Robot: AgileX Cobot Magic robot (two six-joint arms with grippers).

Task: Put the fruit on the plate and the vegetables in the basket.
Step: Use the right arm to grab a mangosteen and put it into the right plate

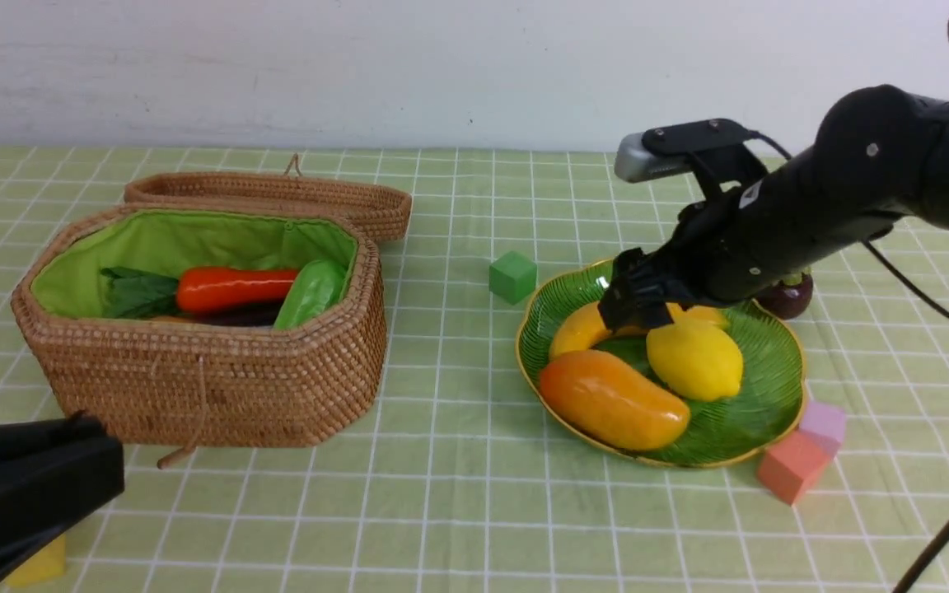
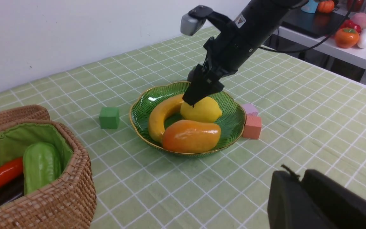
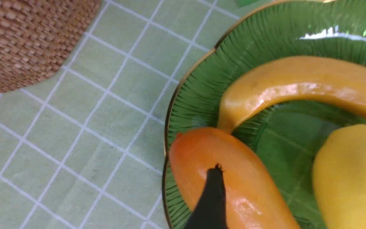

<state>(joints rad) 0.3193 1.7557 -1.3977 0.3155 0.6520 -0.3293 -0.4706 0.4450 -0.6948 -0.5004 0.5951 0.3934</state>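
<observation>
Overhead, right claw (image 1: 635,309) wide above plate's (image 1: 759,428) fruit.

We see a plain white wall (image 1: 359,66) along the far edge of the table. The table is covered by a light green cloth (image 1: 458,511) with a white grid. In the left wrist view, a white side table (image 2: 345,52) stands beyond the cloth's edge, holding toy fruits (image 2: 346,36) and a dark tray (image 2: 310,25). Light is even and soft.
</observation>
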